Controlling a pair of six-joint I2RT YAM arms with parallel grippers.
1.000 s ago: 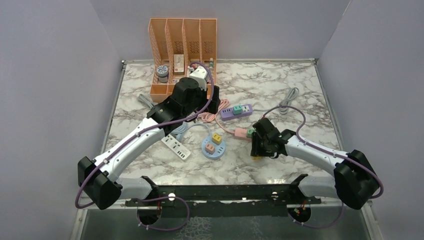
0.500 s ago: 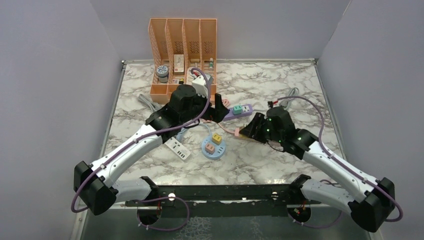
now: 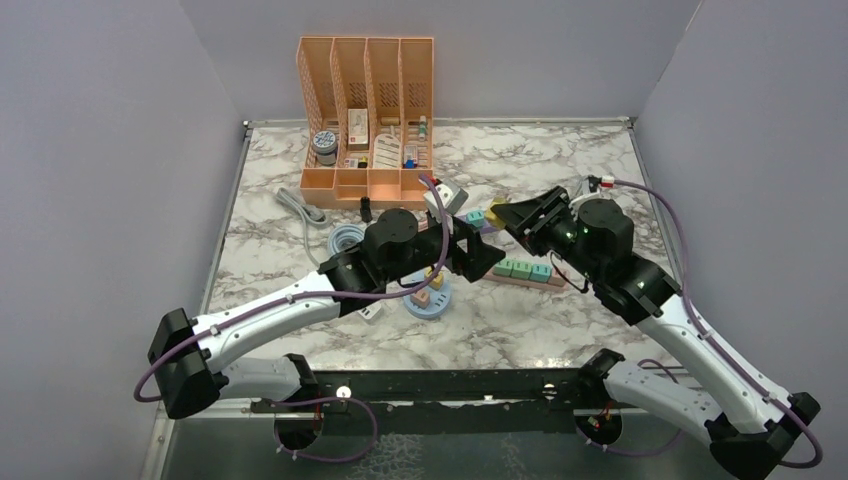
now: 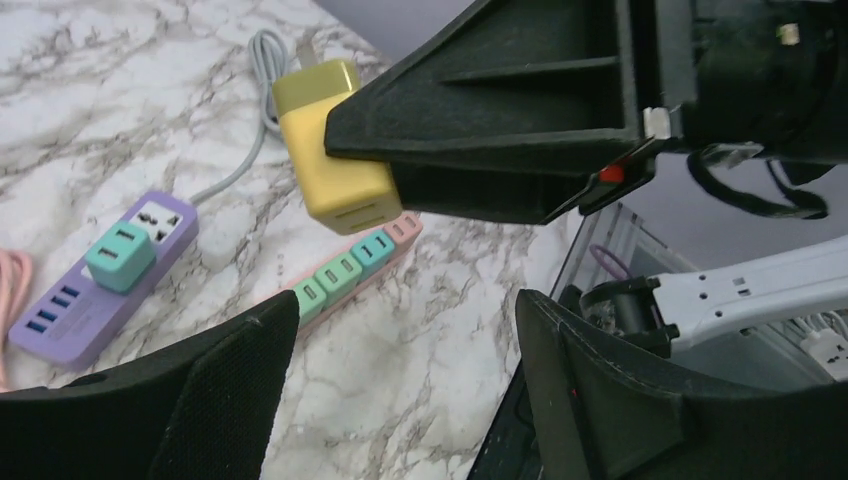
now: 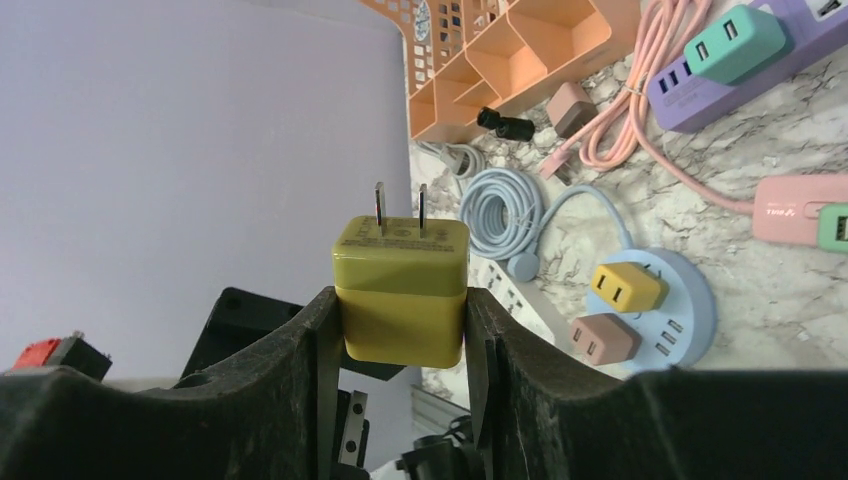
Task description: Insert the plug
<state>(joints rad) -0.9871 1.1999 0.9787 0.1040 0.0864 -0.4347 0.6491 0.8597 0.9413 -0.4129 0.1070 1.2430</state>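
White-and-grey marbled tabletop (image 3: 570, 170), enclosed by plain lavender walls, carried all the items. Right gripper (image 5: 402, 312): both black fingers (image 5: 300, 370) were clamped against opposite sides of the yellow cube-shaped plug (image 5: 402, 285), gap equal to the plug's width, two metal prongs pointing away from the wrist. Plug was held off the tabletop; in the left wrist view it sat just above the far end of the pink power strip with teal adapters (image 4: 350, 270), not touching it. Left gripper (image 4: 405, 330): fingers were spread wide, nothing between them and nothing touched, hovering over bare marble near the pink strip. Purple power strip with one teal adapter (image 4: 90, 285) lay just beside the pink strip. Round light-blue power hub (image 5: 690, 315) carried one yellow and one dusty-pink adapter; a coil of pale blue cable (image 5: 505, 205) lay next to it. Orange slotted desk organiser (image 3: 366, 100) stood against the back wall. Visibility: in the top view the left arm hid most of the purple strip and part of the white power strip (image 3: 370, 312); the plug showed there only as a small yellow patch. Organiser contents were too small to identify. Pink strip was cut off at the right wrist frame edge, its label unreadable. Which socket the prongs lined up with could not be told.
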